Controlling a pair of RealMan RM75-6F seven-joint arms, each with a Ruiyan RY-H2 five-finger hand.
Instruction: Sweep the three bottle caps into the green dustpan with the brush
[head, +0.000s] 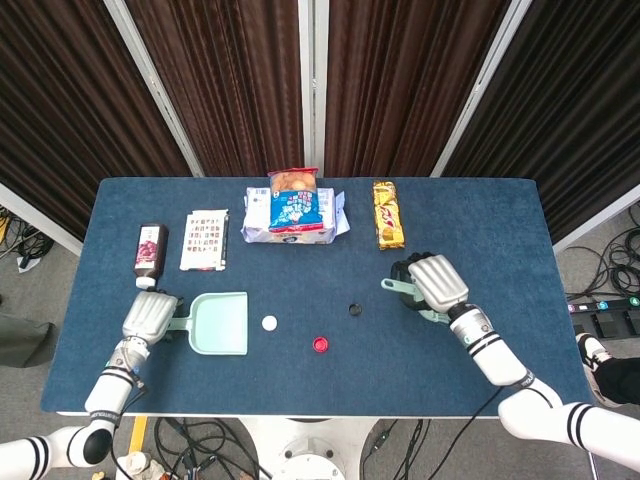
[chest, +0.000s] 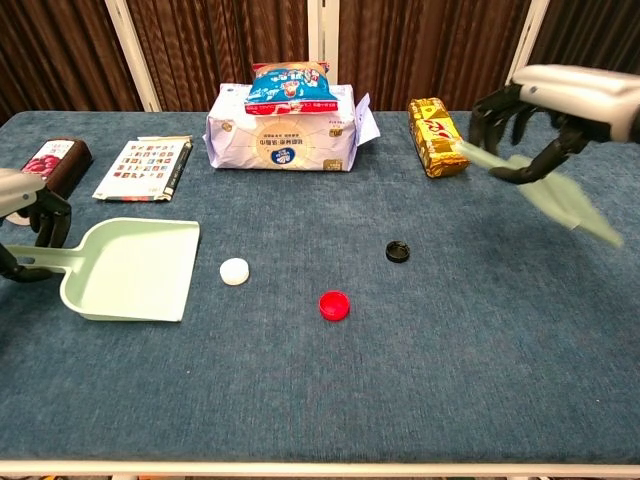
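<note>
No cap is swept yet: the white cap, red cap and black cap lie mid-frame on the surface, while the dustpan at left is gripped by the left hand and the brush at right by the right hand.

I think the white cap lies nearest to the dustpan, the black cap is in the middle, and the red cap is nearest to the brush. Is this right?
Not quite. The chest view shows the red cap in the middle and the black cap nearest the brush. The white cap is indeed nearest the dustpan.
</note>
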